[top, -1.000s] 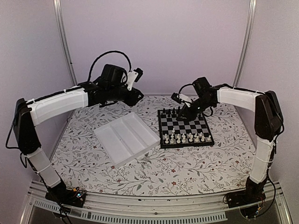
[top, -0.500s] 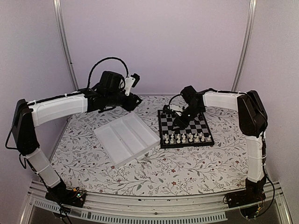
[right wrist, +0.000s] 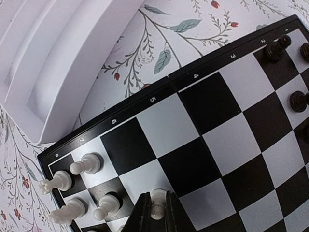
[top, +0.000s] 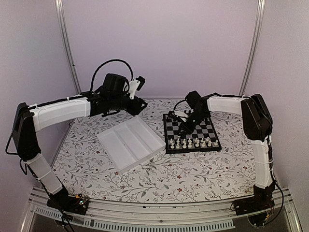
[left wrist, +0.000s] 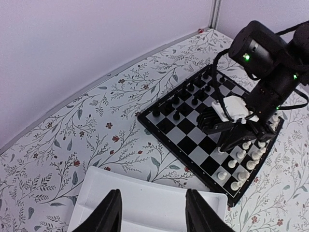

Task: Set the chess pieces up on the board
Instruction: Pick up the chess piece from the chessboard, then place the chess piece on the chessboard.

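The board lies right of centre, with white chess pieces lined along its near rows. My right gripper is down on the board and shut on a white pawn, which stands on a light square beside the other white pieces. From the left wrist view that gripper covers the pawn at the white rows of the board. My left gripper hangs open above the tray's far end, with nothing between its fingers.
A white compartmented tray lies left of the board, one corner close to the board's border. Black chessmen fill the board's far rows. The floral cloth covers the table, and walls with metal posts close the back.
My right gripper has swung in lower over the board and its jaws have closed from part open onto the white pawn. The left arm shifted slightly a second ago, then held still.
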